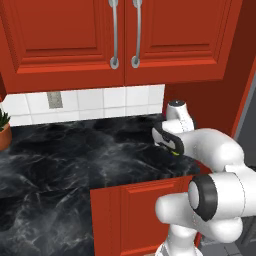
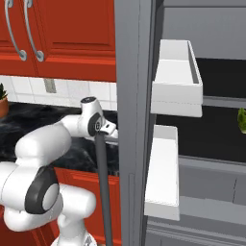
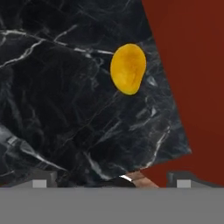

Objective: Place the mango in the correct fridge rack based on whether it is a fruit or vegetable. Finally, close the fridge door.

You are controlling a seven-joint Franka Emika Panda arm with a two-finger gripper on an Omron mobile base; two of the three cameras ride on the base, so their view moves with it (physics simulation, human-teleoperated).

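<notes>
Claw [image 3: 111, 180] spread wide, empty, poised above the surface [image 3: 65, 109]; only the two dark tips visible at the bottom of the hand view. Mango [image 3: 127, 68] ahead of the claw, well apart from the tips, lying on the black marble close to the surface's edge, where the red cabinet side [image 3: 192, 65] begins. Nothing touching the mango. Wrist seen from the base reaching over the surface's right end, by the red wall.

Beyond the mango's corner: fridge door [image 2: 132, 120] swung open, edge-on, white bins [image 2: 175, 79] on its inner face, dark handle bar [image 2: 102, 192] in front. Green leafy vegetable [image 2: 241, 120] on a rack inside the fridge.

Progress, judged: early. Mango not yet grasped. Left to do: pick up, carry to the fruit rack, release, shut the door.
</notes>
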